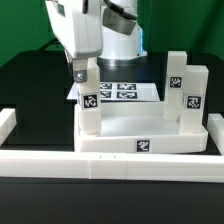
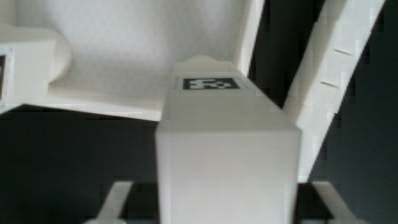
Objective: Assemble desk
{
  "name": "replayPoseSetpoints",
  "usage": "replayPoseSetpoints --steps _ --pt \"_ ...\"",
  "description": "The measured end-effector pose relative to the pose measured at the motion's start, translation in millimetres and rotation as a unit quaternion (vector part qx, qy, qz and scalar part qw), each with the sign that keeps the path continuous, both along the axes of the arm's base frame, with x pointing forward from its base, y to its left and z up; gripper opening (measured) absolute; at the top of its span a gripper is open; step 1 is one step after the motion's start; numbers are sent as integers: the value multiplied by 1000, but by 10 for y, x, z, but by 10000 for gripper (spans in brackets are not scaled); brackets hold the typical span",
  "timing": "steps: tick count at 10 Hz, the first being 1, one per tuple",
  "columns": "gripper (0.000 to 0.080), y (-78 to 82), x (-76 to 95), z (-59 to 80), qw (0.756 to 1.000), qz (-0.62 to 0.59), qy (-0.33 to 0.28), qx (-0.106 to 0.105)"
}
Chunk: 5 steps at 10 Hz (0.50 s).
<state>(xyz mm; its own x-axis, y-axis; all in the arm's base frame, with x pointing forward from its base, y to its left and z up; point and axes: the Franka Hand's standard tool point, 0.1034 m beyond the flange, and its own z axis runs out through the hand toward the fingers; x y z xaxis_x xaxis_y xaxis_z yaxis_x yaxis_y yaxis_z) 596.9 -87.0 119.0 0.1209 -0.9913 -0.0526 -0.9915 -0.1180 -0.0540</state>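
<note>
exterior view: hand (image 1: 84, 75) grips leg (image 1: 88, 108) at desk top (image 1: 140, 128) edge.

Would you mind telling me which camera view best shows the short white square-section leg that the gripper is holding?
The wrist view: the short white square-section leg fills the frame, tag facing the camera, between the gripper fingers. The exterior view shows the same leg smaller, upright at a corner of the white tray-like desk top, its upper end hidden by the gripper.
</note>
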Motion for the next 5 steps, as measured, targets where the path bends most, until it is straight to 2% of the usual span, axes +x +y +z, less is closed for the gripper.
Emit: replayPoseSetpoints --steps 1,2,3,4,5 --pt "288 5 3 -1 1000 -25 1 2" --pt "396 9 1 -7 998 -55 3 3" --pt "396 10 0 -10 999 -48 3 3" --pt "532 15 0 -10 1000 -30 3 1" --pt "625 31 4 -8 1000 3 1 0"
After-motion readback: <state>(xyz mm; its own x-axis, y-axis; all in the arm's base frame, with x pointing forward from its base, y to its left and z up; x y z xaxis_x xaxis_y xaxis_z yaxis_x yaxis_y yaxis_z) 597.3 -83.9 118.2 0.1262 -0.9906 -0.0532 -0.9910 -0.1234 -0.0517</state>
